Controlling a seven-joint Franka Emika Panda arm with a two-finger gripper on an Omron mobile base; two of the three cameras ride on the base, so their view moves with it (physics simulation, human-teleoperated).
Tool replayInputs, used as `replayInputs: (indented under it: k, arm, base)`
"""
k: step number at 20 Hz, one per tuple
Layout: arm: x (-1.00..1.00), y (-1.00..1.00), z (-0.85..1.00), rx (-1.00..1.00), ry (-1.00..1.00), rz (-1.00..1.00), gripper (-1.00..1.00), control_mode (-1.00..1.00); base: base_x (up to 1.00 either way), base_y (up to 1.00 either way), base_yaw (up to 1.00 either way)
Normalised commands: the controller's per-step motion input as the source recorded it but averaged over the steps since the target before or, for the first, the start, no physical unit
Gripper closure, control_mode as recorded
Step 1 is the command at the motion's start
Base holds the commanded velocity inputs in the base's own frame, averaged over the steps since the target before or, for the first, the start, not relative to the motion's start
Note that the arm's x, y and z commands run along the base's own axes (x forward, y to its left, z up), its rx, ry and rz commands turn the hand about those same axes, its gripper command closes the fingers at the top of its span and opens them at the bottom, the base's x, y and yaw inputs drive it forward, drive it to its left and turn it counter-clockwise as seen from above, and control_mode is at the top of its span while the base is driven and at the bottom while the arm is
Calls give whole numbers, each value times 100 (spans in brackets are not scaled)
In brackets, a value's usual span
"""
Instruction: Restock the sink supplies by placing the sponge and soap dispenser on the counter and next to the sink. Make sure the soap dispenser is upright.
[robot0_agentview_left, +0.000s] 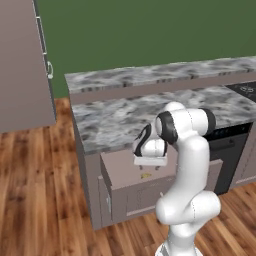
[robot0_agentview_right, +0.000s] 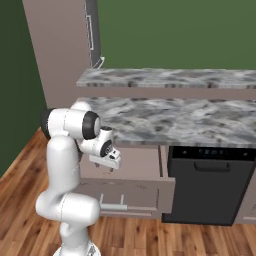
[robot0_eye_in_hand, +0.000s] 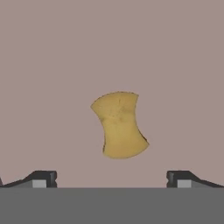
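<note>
The sponge (robot0_eye_in_hand: 119, 125), a small yellow-orange lump, lies on the brown floor of an open drawer (robot0_agentview_left: 122, 172) under the marbled counter (robot0_agentview_left: 115, 117). In the left base view the sponge (robot0_agentview_left: 145, 175) is a tiny yellow spot just below my hand. My gripper (robot0_eye_in_hand: 111, 178) hangs straight above it, pointing down, open, with its fingertips (robot0_eye_in_hand: 43, 178) spread wide and nothing between them. The same gripper (robot0_agentview_left: 150, 161) (robot0_agentview_right: 108, 163) hovers over the drawer in both base views. The soap dispenser and the sink are out of view.
A black appliance front (robot0_agentview_right: 210, 185) stands right of the drawer (robot0_agentview_right: 142, 165). A second marbled counter (robot0_agentview_right: 170, 77) runs behind the first, and a cooktop (robot0_agentview_left: 245, 90) sits at the far right. A tall brown cabinet (robot0_agentview_left: 25, 65) stands on the left, over wooden floor.
</note>
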Motion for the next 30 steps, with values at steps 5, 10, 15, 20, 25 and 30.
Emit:
replayInputs:
  k: [5, 10, 15, 20, 25, 30]
  arm:
    - [10, -17, -27, 0, 0, 0, -100, -100]
    - [14, -1, -20, -1, 1, 0, -100, -100]
    - [1, 0, -40, -5, 4, 0, -100, -100]
    - [0, 9, -16, -7, 0, 0, -100, -100]
    - [1, 1, -8, -2, 0, 0, -100, -100]
    - [21, 0, -19, -2, 0, 0, -100, -100]
  base:
    - [0, 0, 0]
    - [0, 0, 0]
    - [0, 0, 0]
    - [0, 0, 0]
    - [0, 0, 0]
    - [0, 0, 0]
